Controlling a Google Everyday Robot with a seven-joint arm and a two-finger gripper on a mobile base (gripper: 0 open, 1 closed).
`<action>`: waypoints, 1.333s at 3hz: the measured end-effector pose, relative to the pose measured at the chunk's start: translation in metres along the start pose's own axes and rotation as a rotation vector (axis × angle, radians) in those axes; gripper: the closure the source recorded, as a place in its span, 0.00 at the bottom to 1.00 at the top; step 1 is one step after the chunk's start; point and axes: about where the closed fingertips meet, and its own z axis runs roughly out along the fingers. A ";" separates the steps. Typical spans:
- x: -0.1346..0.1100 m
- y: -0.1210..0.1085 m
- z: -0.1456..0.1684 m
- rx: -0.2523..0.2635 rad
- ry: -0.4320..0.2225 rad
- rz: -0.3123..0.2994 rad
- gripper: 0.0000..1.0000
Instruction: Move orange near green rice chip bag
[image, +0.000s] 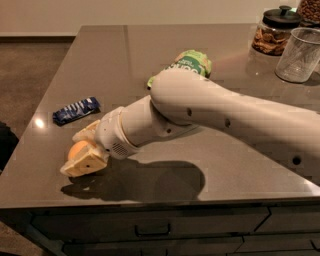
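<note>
The orange (76, 149) rests on the dark tabletop (100, 60) near its front left corner. My gripper (81, 149) reaches in from the right and sits around the orange. One tan finger (86, 163) is on the near side and the other (86, 133) on the far side, both closing in on the fruit. The green rice chip bag (193, 62) lies further back toward the middle of the table. My arm's white elbow (185, 100) partly hides it. The bag is well apart from the orange.
A dark blue candy bar wrapper (76, 110) lies just behind the gripper on the left. A lidded glass jar (279, 31) and a clear plastic cup (300, 55) stand at the back right. The table's front edge (150, 202) is close to the orange.
</note>
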 end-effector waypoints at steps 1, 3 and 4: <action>0.001 -0.015 -0.018 0.028 -0.004 0.030 0.83; 0.036 -0.093 -0.130 0.281 -0.086 0.257 1.00; 0.057 -0.126 -0.168 0.405 -0.117 0.322 1.00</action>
